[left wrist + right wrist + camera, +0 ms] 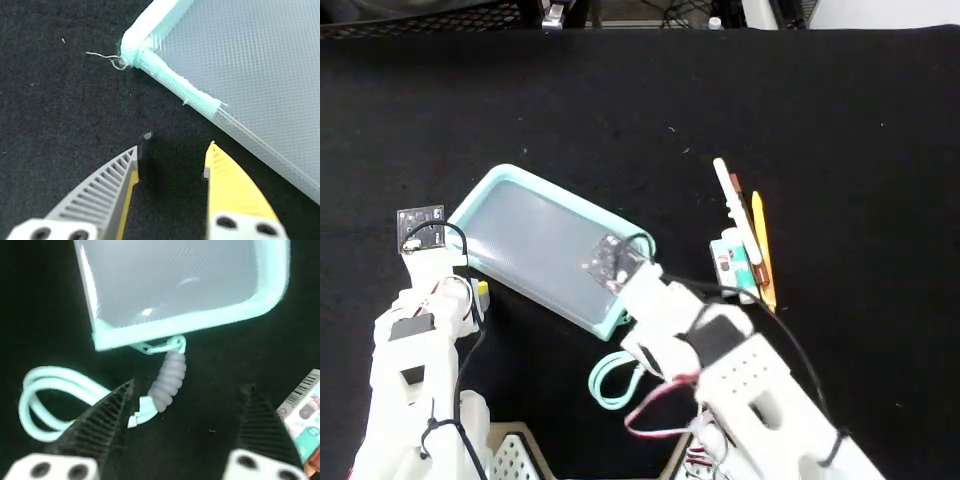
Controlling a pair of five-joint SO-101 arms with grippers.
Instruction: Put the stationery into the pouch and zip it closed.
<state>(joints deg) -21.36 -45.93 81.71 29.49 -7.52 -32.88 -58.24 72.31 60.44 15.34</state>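
On the black tabletop a teal mesh pouch is laid slantwise, a little toward 9 o'clock of the centre. The stationery, made up of a white pen, a yellow pencil and a small packet, is gathered at the pouch's 3 o'clock, outside it and apart from it.

The left arm is extended from the 7 o'clock edge toward 12 o'clock. The left end effector is held released, its jaws spread above bare tabletop just beside the pouch's 9 o'clock corner.

The right arm is stretched from the 5 o'clock edge toward 11 o'clock. The right end effector is likewise released, its jaws set wide on either side of the grey ribbed zipper pull at the pouch's 5 o'clock corner, without being closed on it. A teal strap loop is seen lying at 6 o'clock of that corner.
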